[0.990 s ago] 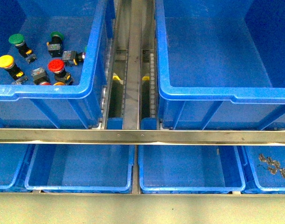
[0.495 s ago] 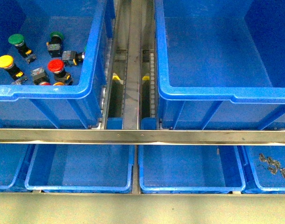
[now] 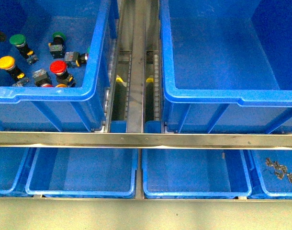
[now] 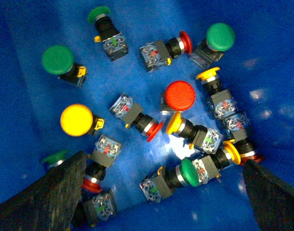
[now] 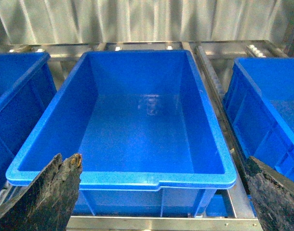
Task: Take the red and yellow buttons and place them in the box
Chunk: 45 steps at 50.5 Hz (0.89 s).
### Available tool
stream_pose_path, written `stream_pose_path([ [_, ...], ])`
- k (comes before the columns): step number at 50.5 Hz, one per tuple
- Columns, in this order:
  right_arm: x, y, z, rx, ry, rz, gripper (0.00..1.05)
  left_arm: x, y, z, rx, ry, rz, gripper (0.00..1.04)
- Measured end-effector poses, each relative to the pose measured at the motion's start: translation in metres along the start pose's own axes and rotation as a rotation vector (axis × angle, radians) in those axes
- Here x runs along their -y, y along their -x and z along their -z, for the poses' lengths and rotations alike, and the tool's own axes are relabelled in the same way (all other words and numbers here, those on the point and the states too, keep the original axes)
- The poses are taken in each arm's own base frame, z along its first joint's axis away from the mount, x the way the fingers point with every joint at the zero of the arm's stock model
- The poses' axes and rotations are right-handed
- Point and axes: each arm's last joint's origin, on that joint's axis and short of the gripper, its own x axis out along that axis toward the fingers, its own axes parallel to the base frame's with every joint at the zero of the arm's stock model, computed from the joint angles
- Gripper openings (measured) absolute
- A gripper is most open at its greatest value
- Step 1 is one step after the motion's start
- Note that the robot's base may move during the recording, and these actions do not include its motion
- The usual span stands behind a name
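Observation:
Red and yellow buttons lie jumbled with green ones in the left crate [image 3: 50,93]. In the left wrist view a red cap [image 4: 181,95] faces up mid-pile and a yellow cap [image 4: 75,120] lies to one side. My left gripper [image 4: 161,202] hangs open above the pile, touching nothing. The front view shows a yellow button [image 3: 5,62] and a red button [image 3: 57,66]. The box [image 3: 222,98] stands empty on the right. My right gripper [image 5: 161,202] is open, facing the box's near rim [image 5: 123,179].
Green-capped switches [image 4: 58,59] are mixed into the pile. A steel roller track [image 3: 135,72] runs between the two crates, and a steel rail [image 3: 146,140] crosses in front. Shallow blue trays [image 3: 84,191] line the front; the right one holds small metal parts [image 3: 279,170].
A dark shape has come into the front view at the far left edge, over the left crate. The buttons and crates have not moved.

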Motion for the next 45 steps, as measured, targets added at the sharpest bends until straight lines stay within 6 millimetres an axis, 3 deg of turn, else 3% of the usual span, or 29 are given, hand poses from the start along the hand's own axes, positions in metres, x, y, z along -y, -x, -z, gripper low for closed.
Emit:
stream_pose_path([
  [7,0.000,0.000,0.000,0.000,0.000,0.000,0.99,-0.002,-0.041,-0.001,-0.054,-0.054,0.050,0.97],
  [14,0.000,0.000,0.000,0.000,0.000,0.000,0.99,-0.001,-0.068,0.004,-0.095,-0.068,0.081,0.97],
  [31,0.000,0.000,0.000,0.000,0.000,0.000,0.99,-0.001,-0.110,-0.002,-0.109,-0.097,0.133,0.97],
  [45,0.000,0.000,0.000,0.000,0.000,0.000,0.99,0.006,-0.145,0.008,-0.144,-0.114,0.166,0.97],
])
